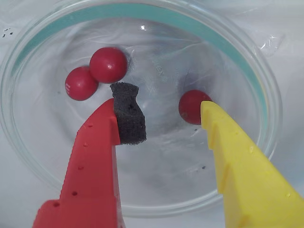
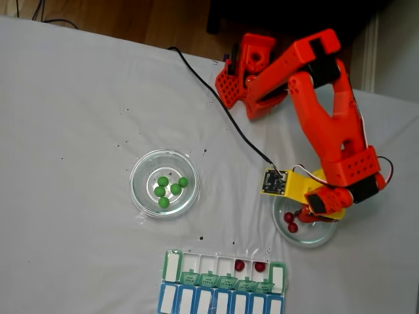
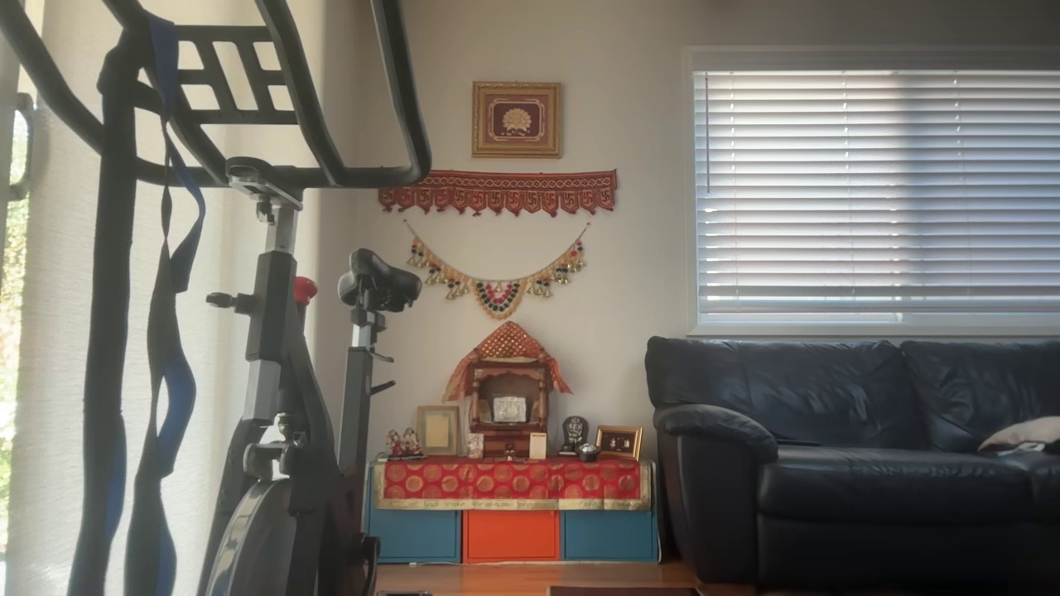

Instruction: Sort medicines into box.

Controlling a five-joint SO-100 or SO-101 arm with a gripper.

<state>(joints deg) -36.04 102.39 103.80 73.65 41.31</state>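
Three balls (image 1: pixel 108 64) in dish (image 1: pixel 142 199)

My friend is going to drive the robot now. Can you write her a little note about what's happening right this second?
Gripper: open, lowered into the right-hand round clear glass dish, holding nothing; its yellow finger is touching one dark red ball.
Three red balls are in that dish; five bright green balls sit in the left glass dish.
Done: two red balls lie in the green-lidded white pill organiser.
Left: three red, five green.
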